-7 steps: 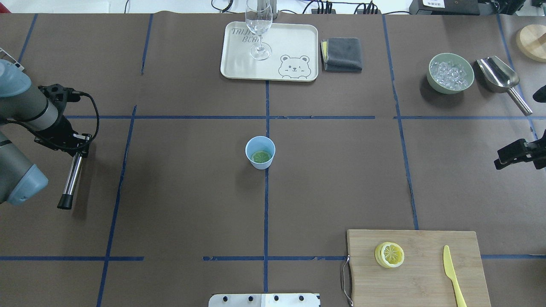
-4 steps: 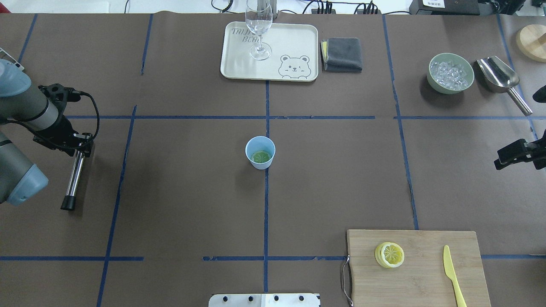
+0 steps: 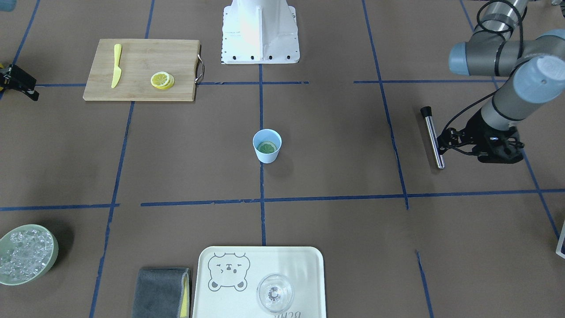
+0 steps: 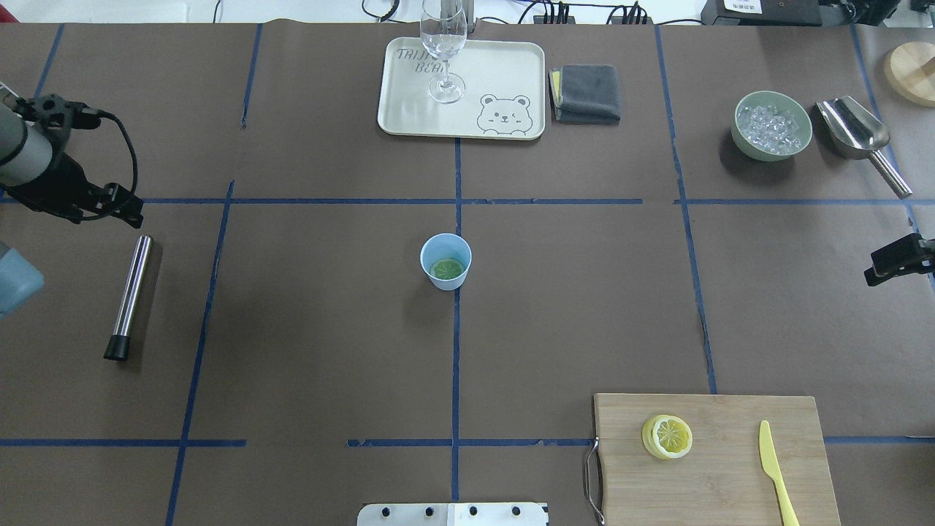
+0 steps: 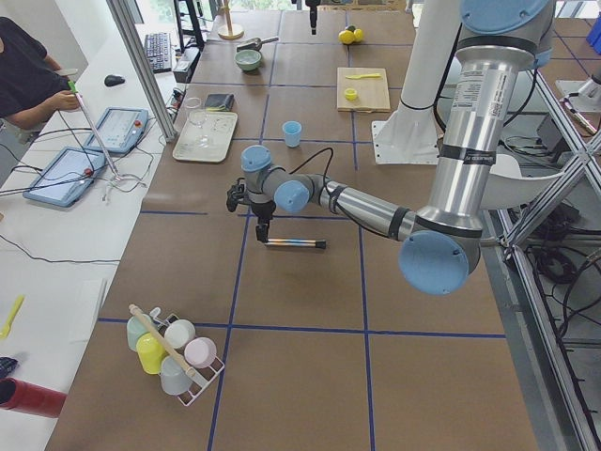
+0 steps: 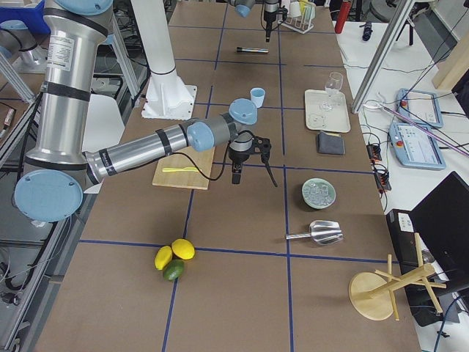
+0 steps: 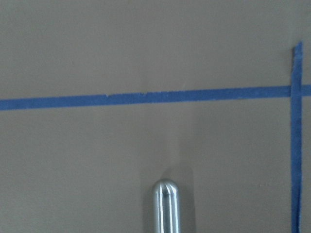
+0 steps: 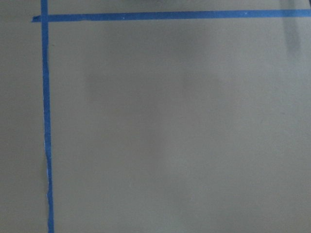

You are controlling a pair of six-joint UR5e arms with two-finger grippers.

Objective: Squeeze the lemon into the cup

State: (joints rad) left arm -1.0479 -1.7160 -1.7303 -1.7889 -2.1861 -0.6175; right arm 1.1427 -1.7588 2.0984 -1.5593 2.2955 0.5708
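Observation:
The light-blue cup (image 4: 445, 261) stands upright at the table's centre, also in the front view (image 3: 267, 145), with a green slice at its bottom. Lemon slices (image 4: 667, 436) lie stacked on the wooden cutting board (image 4: 730, 475) at the near right, at the upper left in the front view (image 3: 162, 80). My left gripper (image 4: 120, 207) is open and empty at the far left, just beyond a steel rod (image 4: 131, 296) lying on the table. My right gripper (image 4: 887, 267) is at the right edge, open and empty, far from the board and cup.
A yellow toy knife (image 4: 773, 464) lies on the board. At the back stand a tray (image 4: 504, 73) with a clear glass (image 4: 443, 51), a grey cloth (image 4: 586, 93), a green ice bowl (image 4: 772, 126) and a metal scoop (image 4: 858, 135).
My left gripper has let go of the steel rod, which now lies on the table, and has drawn back toward the far left. My right gripper has moved slightly right.

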